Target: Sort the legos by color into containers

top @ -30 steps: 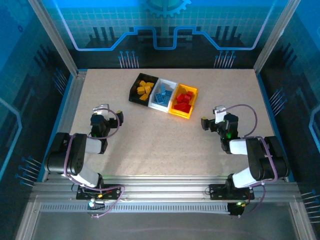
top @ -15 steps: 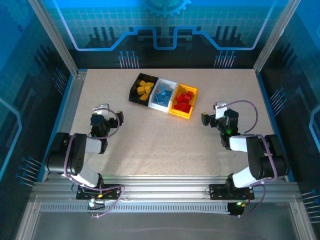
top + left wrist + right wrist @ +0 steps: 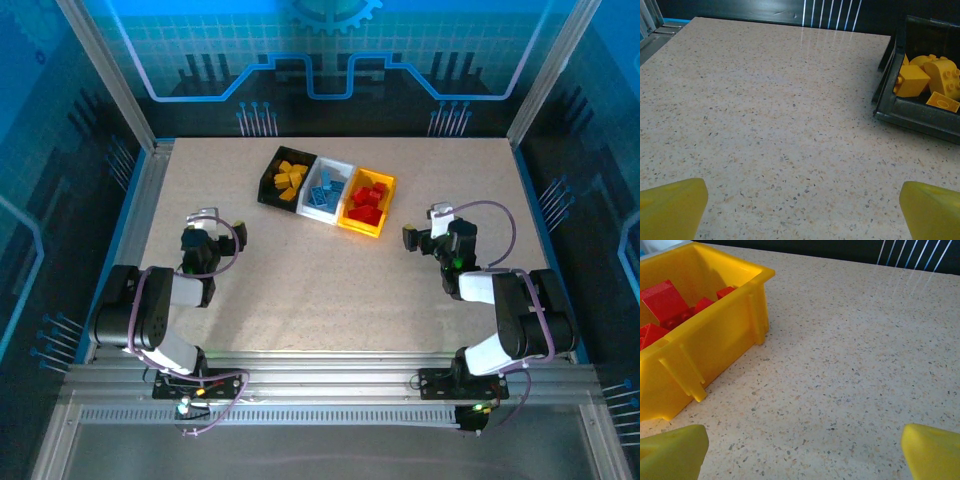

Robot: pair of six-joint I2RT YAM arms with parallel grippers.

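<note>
Top external view: small red, blue, yellow-orange plastic bricks are being held, sorted, in joined black, white, yellow bins. Left gripper and right gripper are being shown spread, empty. Seemingly only parking is being required.

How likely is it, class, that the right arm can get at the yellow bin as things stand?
Likely yes: the right hand is open and has the yellow bin nearby on its left, with just flat table between them.
</note>
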